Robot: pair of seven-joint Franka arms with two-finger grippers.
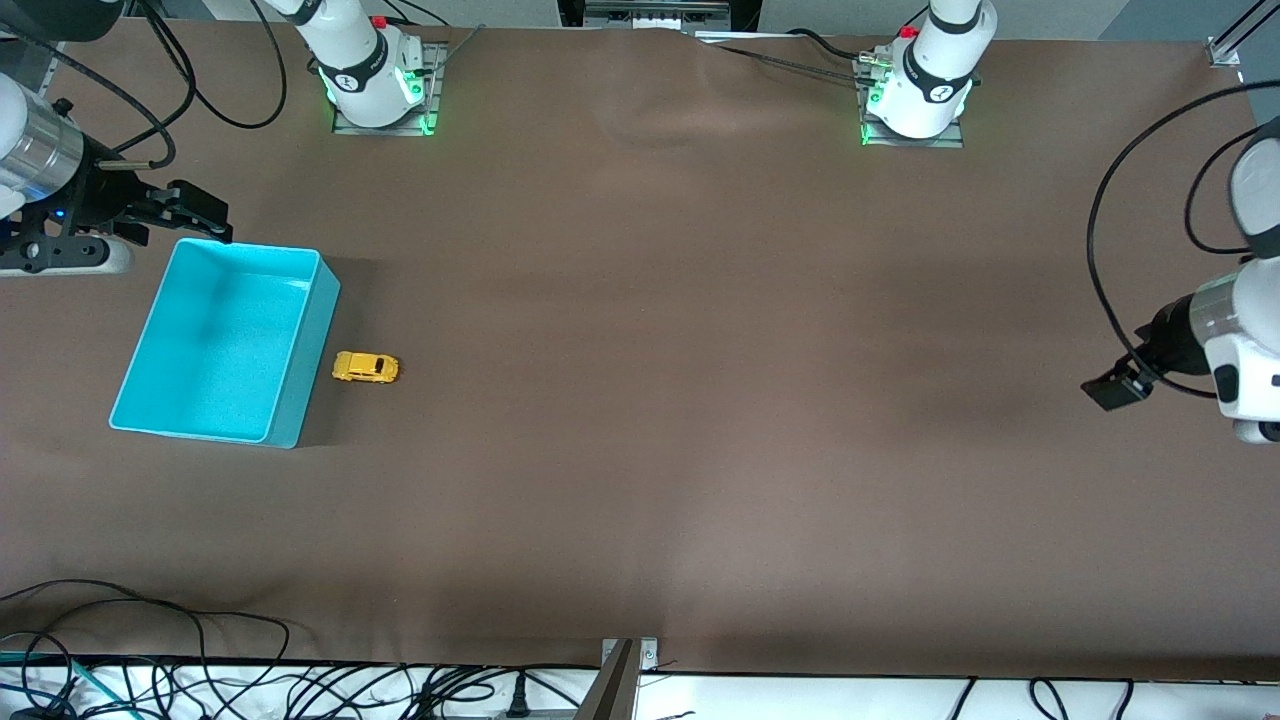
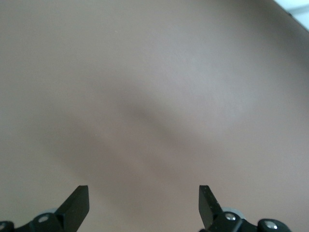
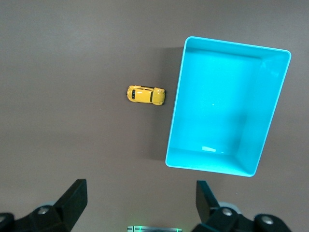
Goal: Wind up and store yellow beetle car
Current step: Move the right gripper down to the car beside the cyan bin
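Car (image 1: 366, 367) sits on open table (image 1: 700, 400), just beside the bin (image 1: 225, 340) wall, toward the right arm's end, small gap between them. Bin blocks approach from that side; car's other three sides and top are open. Right gripper (image 1: 195, 215), fingers spread, hangs at the bin's corner farthest from the camera. Left gripper (image 2: 144, 205), fingers apart, over bare table at the left arm's end, well apart from the car.

Left gripper (image 2: 143, 208) open and raised, right gripper (image 3: 140, 203) open and raised
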